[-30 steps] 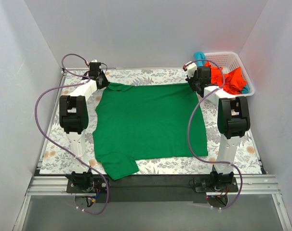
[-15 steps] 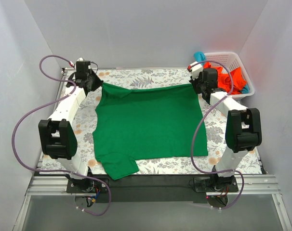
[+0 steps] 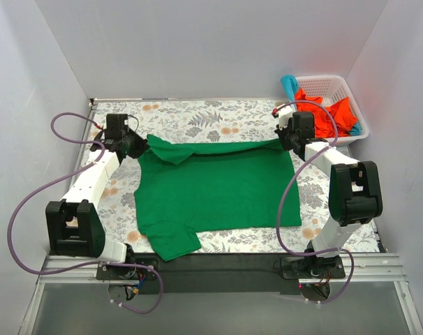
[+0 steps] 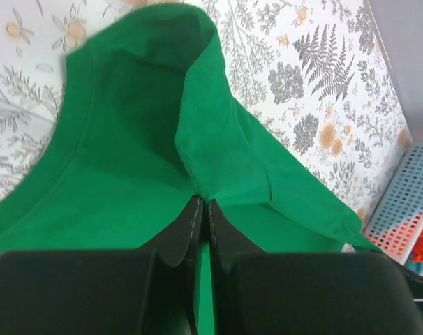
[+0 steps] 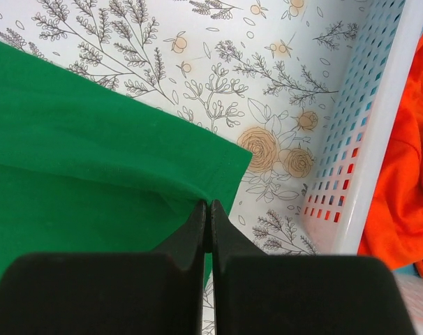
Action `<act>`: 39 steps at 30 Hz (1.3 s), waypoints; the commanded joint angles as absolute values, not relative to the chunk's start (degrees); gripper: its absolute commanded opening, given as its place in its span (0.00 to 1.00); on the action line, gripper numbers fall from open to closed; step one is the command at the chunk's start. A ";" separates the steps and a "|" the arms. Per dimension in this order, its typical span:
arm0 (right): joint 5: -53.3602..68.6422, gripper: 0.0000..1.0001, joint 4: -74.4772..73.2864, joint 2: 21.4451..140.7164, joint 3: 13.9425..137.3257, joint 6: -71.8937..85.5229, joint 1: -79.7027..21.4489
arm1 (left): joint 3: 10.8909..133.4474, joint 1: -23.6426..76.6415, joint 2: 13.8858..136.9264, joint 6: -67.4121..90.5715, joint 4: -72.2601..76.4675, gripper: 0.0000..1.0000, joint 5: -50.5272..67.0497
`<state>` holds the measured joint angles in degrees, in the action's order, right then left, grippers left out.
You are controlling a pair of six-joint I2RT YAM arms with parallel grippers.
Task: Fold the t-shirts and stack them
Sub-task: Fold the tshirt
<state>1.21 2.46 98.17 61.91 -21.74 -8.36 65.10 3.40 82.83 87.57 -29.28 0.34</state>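
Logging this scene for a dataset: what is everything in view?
green shirt: one, green, mid-table, far edge lifted
orange shirts: count unclear, orange-red, in basket
teal shirt: one, teal, basket's far left corner
basket: one, white, table's far right corner
table: one, floral cover, under all
cables: two, purple, along arms
arms: two, white and black, table's sides
left end effector: one, black, shut on green shirt's far left
right end effector: one, black, shut on its far right corner
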 commanded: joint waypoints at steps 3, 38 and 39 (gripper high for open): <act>0.26 0.01 2.99 95.97 61.52 -20.22 -8.35 | 60.48 2.90 76.56 94.91 -28.92 0.00 3.34; -0.44 0.11 3.08 94.13 52.91 -10.20 -8.44 | 43.24 2.90 67.68 98.70 -26.89 0.00 5.45; -0.44 0.14 2.90 93.78 52.74 -10.11 -8.35 | 43.42 2.90 67.76 98.44 -26.89 0.00 5.45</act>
<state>-1.93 1.85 96.90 52.97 -11.05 -8.36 42.57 3.16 69.14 99.02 -26.35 4.84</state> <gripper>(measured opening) 0.119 0.022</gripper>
